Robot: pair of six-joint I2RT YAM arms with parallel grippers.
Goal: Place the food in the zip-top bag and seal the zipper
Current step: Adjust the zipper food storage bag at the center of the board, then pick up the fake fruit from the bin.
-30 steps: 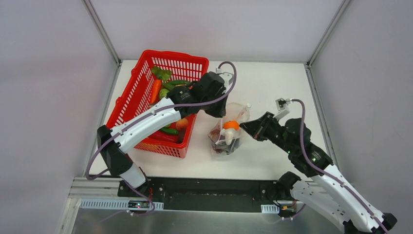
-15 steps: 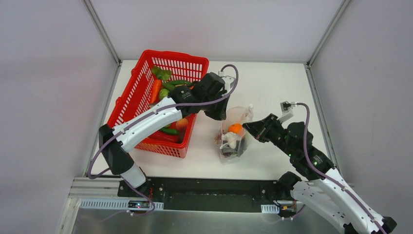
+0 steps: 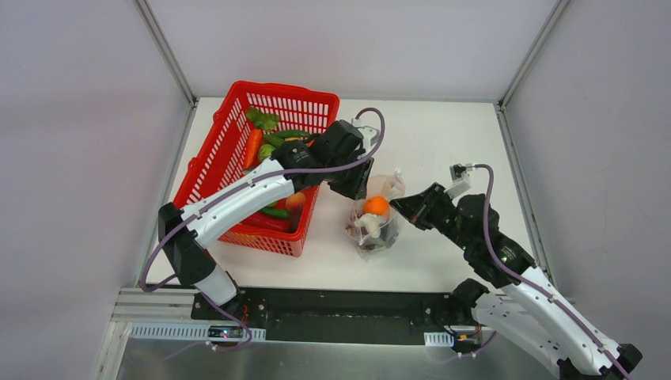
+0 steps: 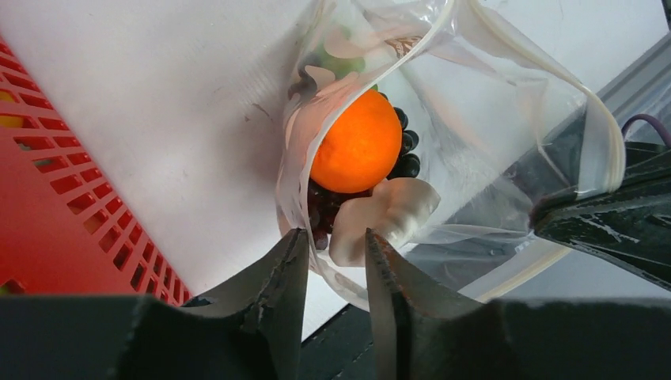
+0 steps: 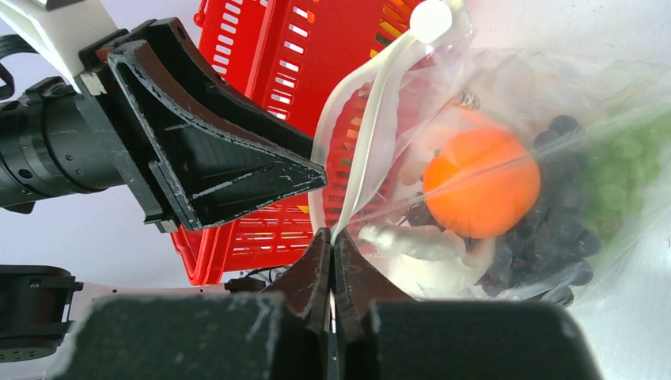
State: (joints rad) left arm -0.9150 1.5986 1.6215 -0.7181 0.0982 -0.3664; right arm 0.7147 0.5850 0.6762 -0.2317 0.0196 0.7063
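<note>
The clear zip-top bag [image 3: 375,227] stands on the table with its mouth up. It holds food: an orange ball [image 4: 356,150], dark grapes [image 5: 554,229], green pieces [image 5: 633,158] and white garlic [image 4: 388,214]. My right gripper [image 5: 333,234] is shut on the bag's rim at the white zipper strip [image 5: 372,134]. My left gripper [image 4: 335,234] hovers over the opposite rim, open. The bag's edge runs loosely past its left finger [image 4: 285,269]. From above, the left gripper [image 3: 358,184] and right gripper [image 3: 396,207] flank the bag.
A red mesh basket [image 3: 229,150] with more toy vegetables sits at the left, close to the bag and under my left arm. Its wall shows in the left wrist view [image 4: 47,198]. Grey walls enclose the table on three sides.
The bag swung slightly right and toward the front, then back left, with the right gripper following. The left jaws have parted at the bag's rim.
</note>
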